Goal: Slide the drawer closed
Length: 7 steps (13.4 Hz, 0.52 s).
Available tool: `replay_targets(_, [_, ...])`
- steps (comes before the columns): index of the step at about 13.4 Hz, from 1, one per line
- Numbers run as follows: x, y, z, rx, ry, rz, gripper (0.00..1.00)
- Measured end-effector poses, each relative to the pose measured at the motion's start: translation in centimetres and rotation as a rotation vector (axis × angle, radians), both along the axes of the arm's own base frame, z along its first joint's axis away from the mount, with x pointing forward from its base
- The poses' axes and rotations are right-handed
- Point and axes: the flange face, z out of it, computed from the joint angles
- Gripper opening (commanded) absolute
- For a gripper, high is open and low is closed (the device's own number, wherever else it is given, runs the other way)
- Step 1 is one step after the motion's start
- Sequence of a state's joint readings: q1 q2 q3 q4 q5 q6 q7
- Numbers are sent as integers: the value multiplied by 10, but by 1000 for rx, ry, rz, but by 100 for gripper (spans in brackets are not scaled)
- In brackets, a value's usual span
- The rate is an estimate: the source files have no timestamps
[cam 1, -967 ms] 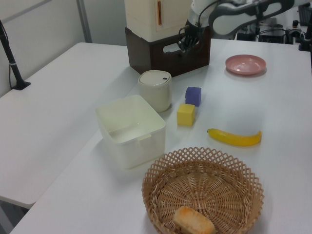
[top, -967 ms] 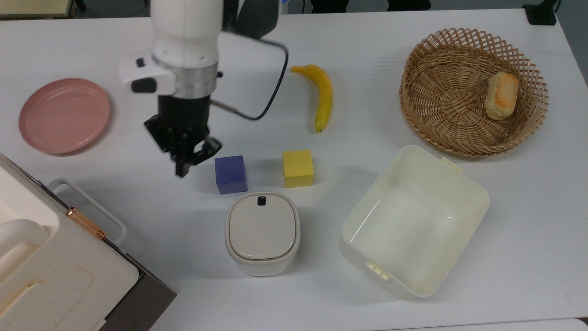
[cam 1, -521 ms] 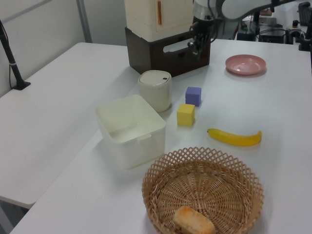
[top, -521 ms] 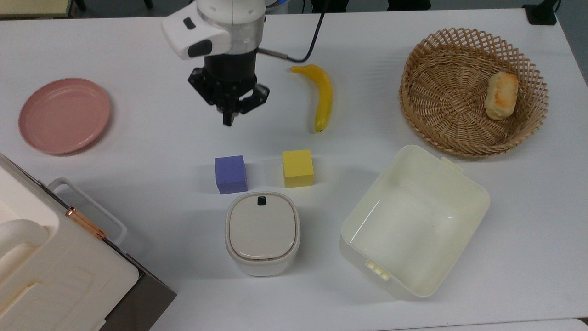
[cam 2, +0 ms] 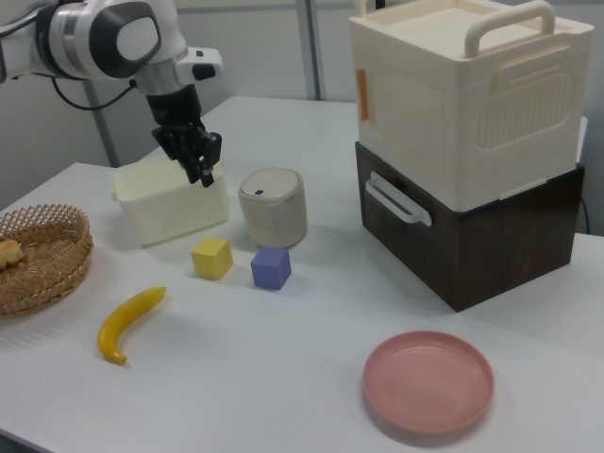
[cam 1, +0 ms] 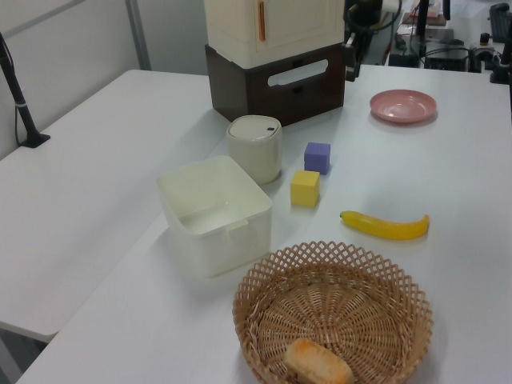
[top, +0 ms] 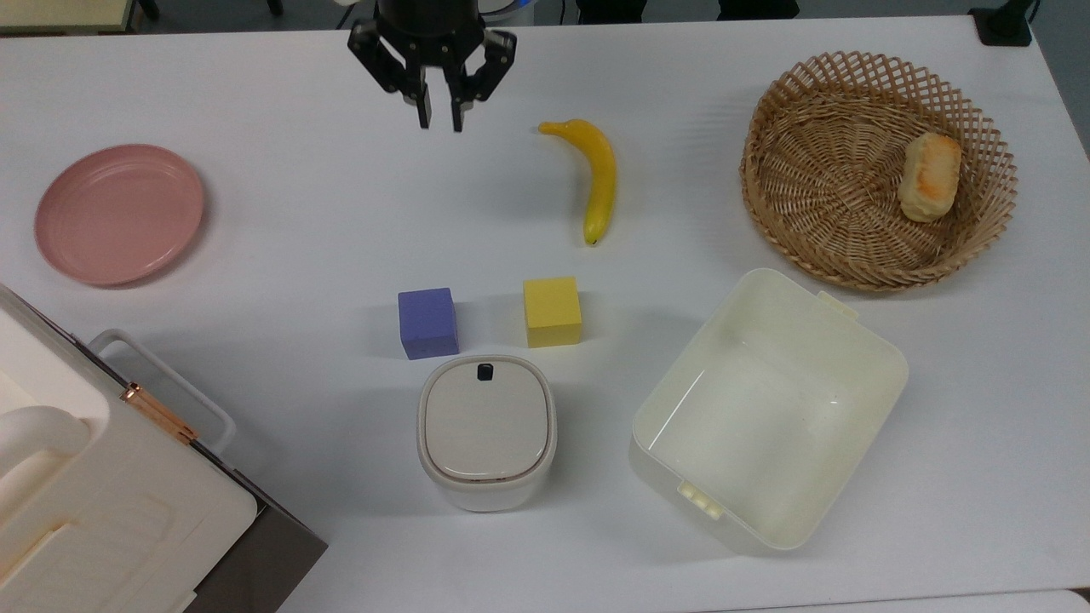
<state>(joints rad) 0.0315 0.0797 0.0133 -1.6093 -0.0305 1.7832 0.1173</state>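
The drawer (cam 2: 469,238) is a dark brown wooden unit with a white loop handle (cam 2: 394,202), and a big cream box (cam 2: 462,85) sits on top of it. Its front (cam 1: 280,82) looks flush with the case. In the top view its handle (top: 167,380) shows at the lower left. My gripper (top: 440,122) hangs open and empty far from the drawer, near the top view's top edge. In the right view the gripper (cam 2: 204,173) hovers above the table in front of the cream bin. In the left view the gripper (cam 1: 350,66) is just right of the drawer.
A pink plate (top: 118,213), purple cube (top: 427,323), yellow cube (top: 553,312), lidded white container (top: 486,430), banana (top: 598,178), cream bin (top: 771,409) and wicker basket (top: 877,170) holding a bread roll (top: 929,177) are spread over the white table.
My gripper has moved away from the drawer and purple cube toward the top view's top edge, turning as it went. Its fingers have parted. The drawer has stayed put.
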Motion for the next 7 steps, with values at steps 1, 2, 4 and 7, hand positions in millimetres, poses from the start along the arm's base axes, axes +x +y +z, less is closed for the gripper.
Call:
replay_targets(1, [-5, 1, -1, -1, 17, 12, 100])
replay_targets(2, [-6, 1, -2, -2, 21, 17, 100])
replay_targets(4, [-7, 6, -3, -2, 29, 28, 100])
replay_targets(7, [-13, 25, -6, -7, 67, 61, 100])
